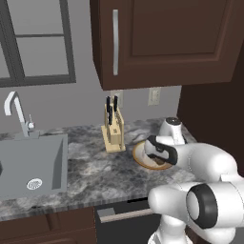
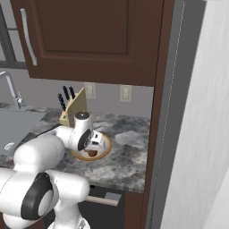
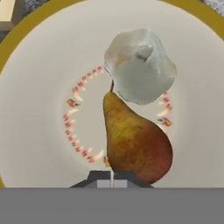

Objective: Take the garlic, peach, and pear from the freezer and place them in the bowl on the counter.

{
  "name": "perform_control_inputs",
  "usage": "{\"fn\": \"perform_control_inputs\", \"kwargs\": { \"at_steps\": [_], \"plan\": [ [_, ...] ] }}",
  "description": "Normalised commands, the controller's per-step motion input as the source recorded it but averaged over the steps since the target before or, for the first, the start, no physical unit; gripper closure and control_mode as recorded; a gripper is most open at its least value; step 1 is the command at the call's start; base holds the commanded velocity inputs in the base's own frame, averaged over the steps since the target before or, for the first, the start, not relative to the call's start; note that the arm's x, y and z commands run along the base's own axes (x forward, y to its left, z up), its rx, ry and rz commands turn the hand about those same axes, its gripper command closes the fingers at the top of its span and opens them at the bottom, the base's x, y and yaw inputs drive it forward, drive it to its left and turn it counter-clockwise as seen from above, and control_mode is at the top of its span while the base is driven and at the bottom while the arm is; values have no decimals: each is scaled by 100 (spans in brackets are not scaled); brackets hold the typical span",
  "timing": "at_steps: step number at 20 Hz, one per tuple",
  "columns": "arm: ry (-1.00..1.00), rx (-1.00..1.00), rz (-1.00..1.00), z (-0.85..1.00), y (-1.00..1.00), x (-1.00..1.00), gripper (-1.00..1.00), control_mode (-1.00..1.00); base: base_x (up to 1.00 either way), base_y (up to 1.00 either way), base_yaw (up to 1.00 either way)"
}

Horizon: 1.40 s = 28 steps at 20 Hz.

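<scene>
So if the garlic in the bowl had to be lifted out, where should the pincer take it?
Probably from straight above, across the garlic's wide lumpy body. It lies in the bowl touching the pear's stem end, so close along the free sides, away from the pear.

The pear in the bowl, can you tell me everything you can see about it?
The pear is golden-brown, blushing dark red toward its fat bottom, with a thin dark stem at its narrow top. It looks smooth and whole. It lies on its side inside the bowl, on the cream-white floor ringed by small red marks. Its stem end points at the whitish garlic, which sits right against it. The shut fingers are just at its fat end; whether they touch it cannot be told.
</scene>
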Motion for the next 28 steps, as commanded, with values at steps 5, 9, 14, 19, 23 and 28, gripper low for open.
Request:
{"fn": "perform_control_inputs", "kwargs": {
  "at_steps": [5, 9, 14, 19, 23, 28],
  "plan": [
    [-2, 0, 0, 24, -3, -12, -100, -100, 0, 0, 0],
    [-1, 0, 0, 66, 0, -45, -100, -100, 0, 0, 0],
    [-4, 0, 0, 65, 0, -95, -100, -100, 0, 0, 0],
    [-11, -5, 0, 64, 8, -100, -100, -100, 0, 0, 0],
    [-2, -2, 0, 67, 14, -57, -100, -100, 0, 0, 0],
    [0, 0, -1, 81, 2, -33, -100, -100, 0, 0, 0]
  ]
}}
